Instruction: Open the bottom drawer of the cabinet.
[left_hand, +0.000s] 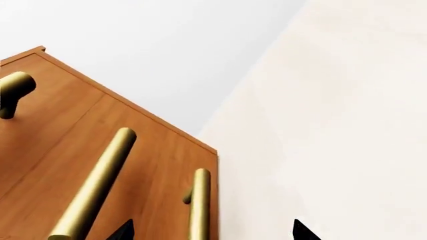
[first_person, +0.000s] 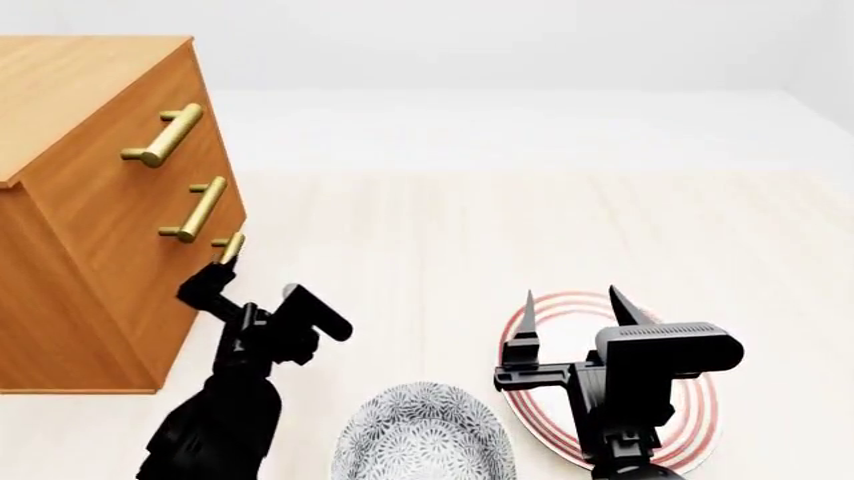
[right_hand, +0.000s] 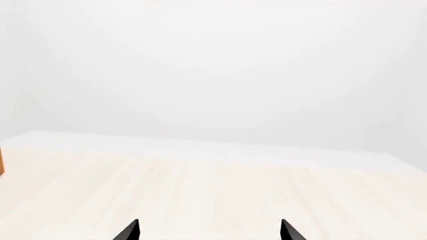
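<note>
Patterned grey bowl (first_person: 423, 433) is sitting closest to the head camera, low centre on the pale worktop (first_person: 534, 230), just beside a red-ringed white plate (first_person: 694, 415). Right end effector (first_person: 577, 305) is hovering over that plate, two pointed fingers spread apart and pointing up-forward, holding nothing; its wrist view is showing only the fingertips (right_hand: 130, 231) over bare worktop.

Left end effector (first_person: 214, 282) is reaching toward the cabinet (first_person: 80, 200), its tip sitting just below the lowest brass handle (first_person: 230, 247), near it; whether it is touching is not clear. In the left wrist view its two dark fingertips (left_hand: 123, 230) are standing spread, one on each side of that handle (left_hand: 199, 205), not closed on it.

Bottom drawer (first_person: 207, 275) is lying at the foot of the cabinet's front, at the left of the head view, looking flush with the two drawers above. Middle handle (first_person: 200, 210) and top handle (first_person: 166, 135) are sitting above it.
</note>
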